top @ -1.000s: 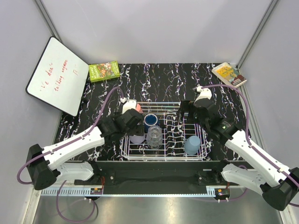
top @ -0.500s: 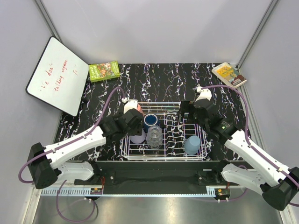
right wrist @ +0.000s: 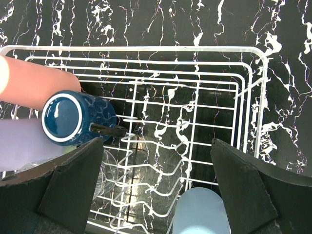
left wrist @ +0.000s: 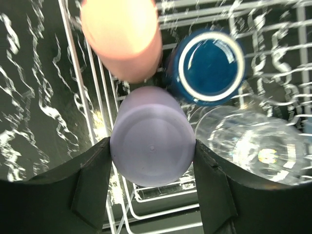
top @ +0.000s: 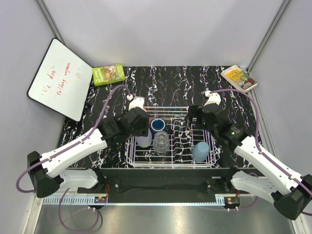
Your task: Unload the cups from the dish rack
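Observation:
The white wire dish rack (top: pixel 170 108) sits mid-table. My left gripper (left wrist: pixel 152 146) is shut on the upside-down lavender cup (left wrist: pixel 152 141), one finger on each side, over the rack's left end (top: pixel 144 140). Just beyond it a salmon-pink cup (left wrist: pixel 122 34) lies beside a dark blue cup (left wrist: pixel 209 66), and a clear glass (left wrist: pixel 253 146) stands to the right. My right gripper (right wrist: pixel 157 146) hangs open above bare wires in the rack's middle (right wrist: pixel 146 48), holding nothing. A light blue-grey cup (right wrist: pixel 202 212) stands below it near the rack's front right (top: pixel 200 151).
A whiteboard (top: pixel 61 78) leans at the far left. A green book (top: pixel 108 74) lies at the back left and a yellow one (top: pixel 239 78) at the back right. Grey walls close in the black marbled table (top: pixel 165 83).
My left gripper has shut on the lavender cup and raised it slightly within the rack. The right arm has barely moved.

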Robot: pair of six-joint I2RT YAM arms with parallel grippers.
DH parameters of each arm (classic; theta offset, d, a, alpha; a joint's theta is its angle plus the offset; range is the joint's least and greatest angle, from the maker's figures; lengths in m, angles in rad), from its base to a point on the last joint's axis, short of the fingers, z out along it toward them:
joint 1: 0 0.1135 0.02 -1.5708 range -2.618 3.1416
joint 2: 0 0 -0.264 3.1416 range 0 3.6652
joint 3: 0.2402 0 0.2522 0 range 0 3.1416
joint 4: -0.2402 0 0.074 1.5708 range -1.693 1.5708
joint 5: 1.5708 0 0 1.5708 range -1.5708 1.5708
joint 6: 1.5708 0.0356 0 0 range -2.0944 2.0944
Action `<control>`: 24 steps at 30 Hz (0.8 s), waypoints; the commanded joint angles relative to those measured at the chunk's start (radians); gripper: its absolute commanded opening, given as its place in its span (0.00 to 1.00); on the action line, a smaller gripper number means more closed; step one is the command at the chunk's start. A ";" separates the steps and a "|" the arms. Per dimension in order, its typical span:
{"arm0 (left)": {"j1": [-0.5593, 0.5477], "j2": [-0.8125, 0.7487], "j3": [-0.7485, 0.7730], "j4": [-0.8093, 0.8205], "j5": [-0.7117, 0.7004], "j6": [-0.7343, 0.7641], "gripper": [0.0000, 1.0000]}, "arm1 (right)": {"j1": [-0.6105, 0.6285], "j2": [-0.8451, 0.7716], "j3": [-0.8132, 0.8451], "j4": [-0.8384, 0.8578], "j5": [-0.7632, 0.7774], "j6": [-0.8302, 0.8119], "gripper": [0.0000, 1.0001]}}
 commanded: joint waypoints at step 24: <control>-0.001 -0.287 0.163 0.274 0.019 0.141 0.00 | 0.003 -0.067 0.020 0.130 -0.108 0.036 1.00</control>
